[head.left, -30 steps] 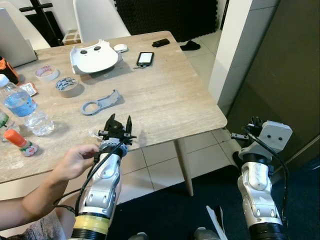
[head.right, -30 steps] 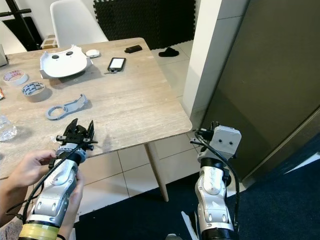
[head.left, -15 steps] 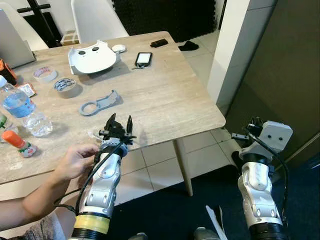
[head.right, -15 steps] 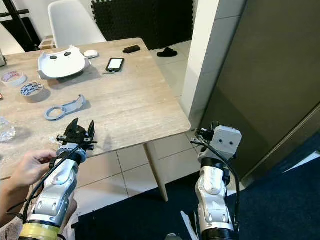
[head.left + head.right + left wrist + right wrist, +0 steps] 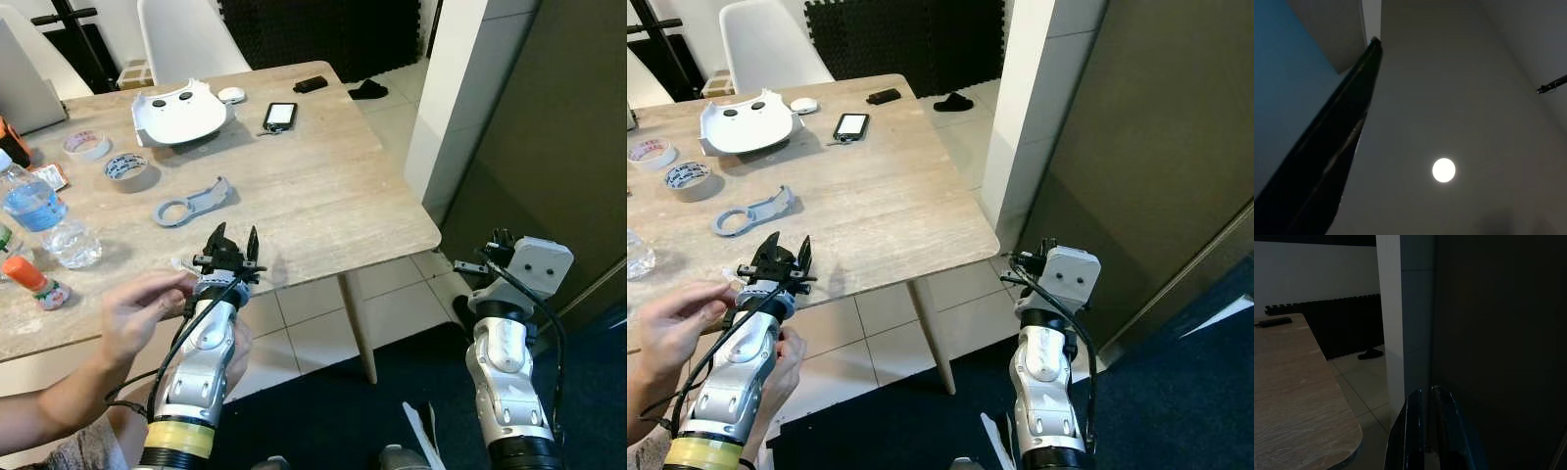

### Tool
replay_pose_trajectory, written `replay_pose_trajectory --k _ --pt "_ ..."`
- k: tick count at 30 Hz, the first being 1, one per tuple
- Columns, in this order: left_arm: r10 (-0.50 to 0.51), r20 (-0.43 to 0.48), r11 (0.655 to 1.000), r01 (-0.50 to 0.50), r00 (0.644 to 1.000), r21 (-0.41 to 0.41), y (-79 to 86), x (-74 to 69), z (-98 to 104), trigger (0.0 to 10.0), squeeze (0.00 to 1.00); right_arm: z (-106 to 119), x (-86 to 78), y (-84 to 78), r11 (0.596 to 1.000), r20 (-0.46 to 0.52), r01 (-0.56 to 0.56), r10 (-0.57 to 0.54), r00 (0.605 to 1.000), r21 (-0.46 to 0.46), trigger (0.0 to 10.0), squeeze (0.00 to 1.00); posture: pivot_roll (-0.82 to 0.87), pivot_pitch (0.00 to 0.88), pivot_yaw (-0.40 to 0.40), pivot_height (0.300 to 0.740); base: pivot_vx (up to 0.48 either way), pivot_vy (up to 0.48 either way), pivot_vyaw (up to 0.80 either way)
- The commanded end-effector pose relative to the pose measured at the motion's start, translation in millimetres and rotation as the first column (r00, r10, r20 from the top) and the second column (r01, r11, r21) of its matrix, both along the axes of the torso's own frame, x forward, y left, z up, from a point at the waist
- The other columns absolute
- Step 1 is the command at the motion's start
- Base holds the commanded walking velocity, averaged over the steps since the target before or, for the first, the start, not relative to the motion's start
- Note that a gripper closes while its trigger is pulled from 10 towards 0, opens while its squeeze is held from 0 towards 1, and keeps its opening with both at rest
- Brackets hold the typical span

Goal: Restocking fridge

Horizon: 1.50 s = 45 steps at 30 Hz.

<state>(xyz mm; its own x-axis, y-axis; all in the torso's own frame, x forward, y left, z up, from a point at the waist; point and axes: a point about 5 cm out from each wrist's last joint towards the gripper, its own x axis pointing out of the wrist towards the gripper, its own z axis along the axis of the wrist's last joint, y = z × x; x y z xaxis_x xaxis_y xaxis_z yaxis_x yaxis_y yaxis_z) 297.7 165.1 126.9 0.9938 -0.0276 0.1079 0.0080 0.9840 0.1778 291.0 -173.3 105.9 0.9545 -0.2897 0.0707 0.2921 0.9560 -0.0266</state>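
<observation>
The person's hand (image 5: 137,305), lower left of the left eye view, has been raised since a second ago: the fingers are now lifted level with the left gripper (image 5: 231,253) and a second hand (image 5: 784,357) is seen cupped under the arm. The arm is judged to be under adjustment by the person, so restocking has not yet begun.

The left gripper's fingers are seen spread, pointing up above the near edge of the table (image 5: 323,186). The right gripper (image 5: 1425,431) is held beside the dark fridge door (image 5: 1156,147), its fingers pressed nearly together and holding nothing.

A water bottle (image 5: 34,211), the likely stock, stands at the frame's left edge, well apart from either gripper.

Open tiled floor (image 5: 402,127) lies between table corner and fridge; the white wall edge (image 5: 1029,108) narrows that passage.
</observation>
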Motion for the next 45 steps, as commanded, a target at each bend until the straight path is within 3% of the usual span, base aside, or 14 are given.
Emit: replay_pose_trajectory --k 1,45 --pt "0.009 -0.027 1.0 -0.009 1.0 0.014 3.5 -2.4 -6.2 10.0 0.0 -2.8 -1.2 -0.7 1.0 -0.015 0.006 -0.006 1.0 0.007 10.0 0.0 -0.06 0.113 0.006 0.74 0.0 0.0 0.0" --pt "0.009 -0.025 1.0 -0.009 1.0 0.015 3.7 -1.4 -5.7 10.0 0.0 -3.3 -0.7 -0.3 1.0 -0.016 0.008 -0.007 1.0 0.007 10.0 0.0 -0.06 0.106 0.009 0.74 0.0 0.0 0.0"
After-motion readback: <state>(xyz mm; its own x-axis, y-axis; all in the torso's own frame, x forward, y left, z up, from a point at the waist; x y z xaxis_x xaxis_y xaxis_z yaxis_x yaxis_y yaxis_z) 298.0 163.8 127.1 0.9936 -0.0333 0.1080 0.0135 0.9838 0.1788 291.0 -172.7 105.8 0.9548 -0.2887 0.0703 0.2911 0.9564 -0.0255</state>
